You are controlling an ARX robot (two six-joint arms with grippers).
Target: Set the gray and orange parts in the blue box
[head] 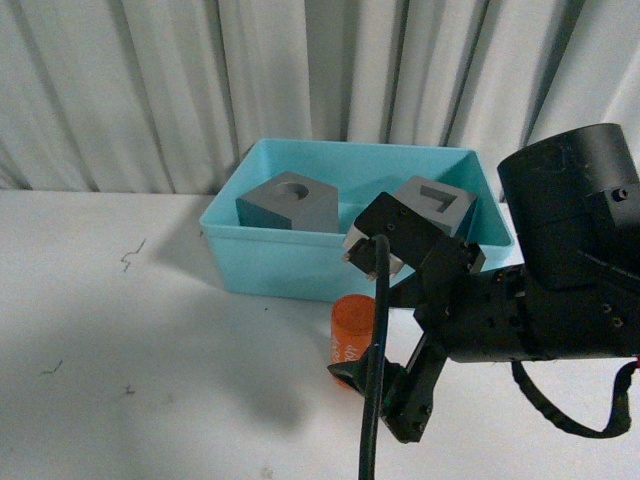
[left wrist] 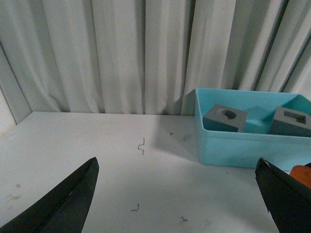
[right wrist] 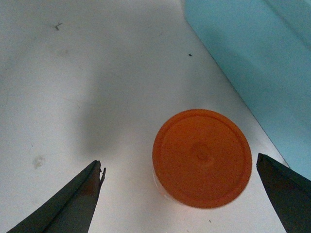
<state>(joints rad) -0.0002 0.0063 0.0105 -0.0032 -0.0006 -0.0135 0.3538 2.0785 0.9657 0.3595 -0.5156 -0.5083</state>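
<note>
No readable text in any view

The only marks are white ones on the side of the orange cylinder [head: 352, 322], which stands just in front of the blue box [head: 270, 262]. They may be digits, but they are too blurred and too hidden to tell. A faint central mark on its top cannot be read either.

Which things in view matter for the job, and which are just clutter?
Job:
blue box
gray cube with round hole, in the box
gray cube with rectangular hole, in the box
orange cylinder, on the table beside the box

Clutter:
small dark scraps on the table
curtain
black cable
</note>
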